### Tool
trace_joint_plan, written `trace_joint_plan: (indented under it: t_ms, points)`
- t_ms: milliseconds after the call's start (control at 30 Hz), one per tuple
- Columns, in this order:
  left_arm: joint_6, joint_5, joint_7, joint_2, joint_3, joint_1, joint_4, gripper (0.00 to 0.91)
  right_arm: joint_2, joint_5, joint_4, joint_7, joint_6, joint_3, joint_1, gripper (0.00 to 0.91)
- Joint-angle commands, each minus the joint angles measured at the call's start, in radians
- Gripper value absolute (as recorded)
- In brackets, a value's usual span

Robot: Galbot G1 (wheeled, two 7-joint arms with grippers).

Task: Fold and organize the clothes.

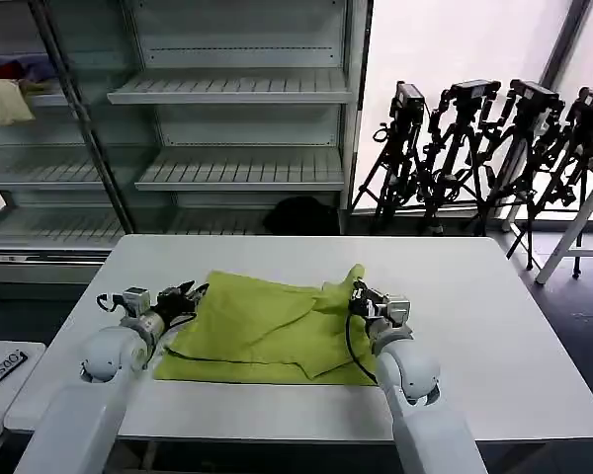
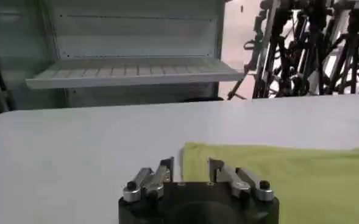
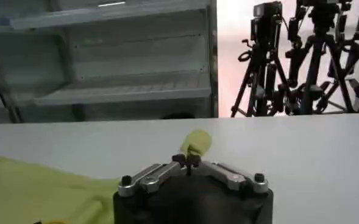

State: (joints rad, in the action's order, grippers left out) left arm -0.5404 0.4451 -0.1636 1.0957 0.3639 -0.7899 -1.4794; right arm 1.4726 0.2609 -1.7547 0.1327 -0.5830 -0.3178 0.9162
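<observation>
A plain lime yellow-green T-shirt [image 1: 267, 331] lies on a white table [image 1: 474, 326], between white robot arms with black and silver grippers, before pale grey-green shelves [image 1: 242, 89] and black tripods [image 1: 494, 148].

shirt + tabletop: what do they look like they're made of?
T-shirt: looks like soft matte knit fabric, probably cotton; it creases and drapes limply, and a pinched bit stands up from the shut right gripper.
Table: smooth white top with a faint sheen, likely laminate or painted board; can't tell which.
Left gripper is open at the shirt's edge.
</observation>
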Motion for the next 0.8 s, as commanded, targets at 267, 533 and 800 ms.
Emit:
trace_joint_plan:
  t_ms: [267,533,800]
  points:
    - [0.006,-0.065,-0.040,0.018,-0.099,0.184,0.218,0.907,0.008,-0.012,0.043,-0.006,0.001,-0.001,-0.018,0.000]
    - [0.020,-0.083,-0.057,0.022,-0.108,0.195,0.246,0.544,0.011,-0.022,0.059,-0.010,0.001,-0.002,-0.024,0.000]
    - [0.020,-0.100,-0.080,0.022,-0.114,0.181,0.239,0.020,0.021,-0.033,0.064,-0.013,0.001,0.002,-0.030,0.000]
